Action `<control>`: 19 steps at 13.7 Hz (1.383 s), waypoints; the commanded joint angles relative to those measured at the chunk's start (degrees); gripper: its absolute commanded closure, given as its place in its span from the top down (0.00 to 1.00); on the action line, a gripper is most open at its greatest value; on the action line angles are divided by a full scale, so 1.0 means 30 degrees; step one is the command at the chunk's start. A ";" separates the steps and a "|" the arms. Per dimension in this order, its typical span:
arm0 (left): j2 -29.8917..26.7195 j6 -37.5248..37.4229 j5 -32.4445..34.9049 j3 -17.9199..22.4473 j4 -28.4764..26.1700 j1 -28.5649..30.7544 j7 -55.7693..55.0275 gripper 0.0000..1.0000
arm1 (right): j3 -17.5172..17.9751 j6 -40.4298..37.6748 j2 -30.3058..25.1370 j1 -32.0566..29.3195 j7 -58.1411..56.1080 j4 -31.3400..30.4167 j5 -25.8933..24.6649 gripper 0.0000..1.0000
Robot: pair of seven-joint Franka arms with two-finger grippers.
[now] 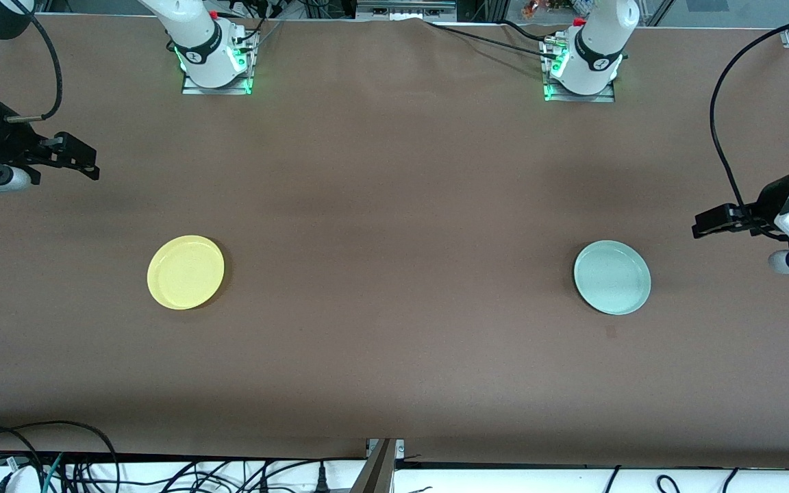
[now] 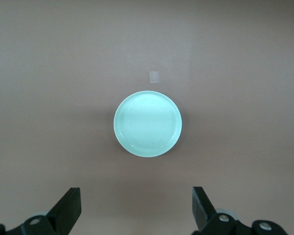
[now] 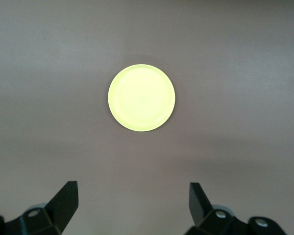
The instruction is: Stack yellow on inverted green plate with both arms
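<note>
Right pincer (image 1: 83,159), fingers spread wide and empty, hangs over the counter (image 1: 394,205) at the right arm's end. Yellow plate (image 1: 185,272) lies rim up below it; I judge it light, stiff, slick, best nipped at the rim. Green plate (image 1: 612,277) lies rim up, not yet inverted. Left pincer (image 1: 709,224), wide and empty, moves slowly over its end. I read no writing.

White arms (image 1: 600,41), black cables

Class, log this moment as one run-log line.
round yellow plastic plate: upright, untouched | round mint-green plate: upright, not inverted | left gripper: open, raised | right gripper: open, raised
</note>
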 commanded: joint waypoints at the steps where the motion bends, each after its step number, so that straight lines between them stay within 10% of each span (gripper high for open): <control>1: 0.0916 -0.0106 -0.0006 0.0105 0.0910 0.0099 0.0407 1.00 | -0.0068 -0.0324 0.0180 0.0108 0.0133 0.0440 -0.0108 1.00; 19: 0.4902 0.5866 -0.3050 0.0076 -0.2163 0.2209 0.4886 1.00 | -0.0039 -0.0236 0.0180 0.0254 0.0133 0.0469 -0.0254 1.00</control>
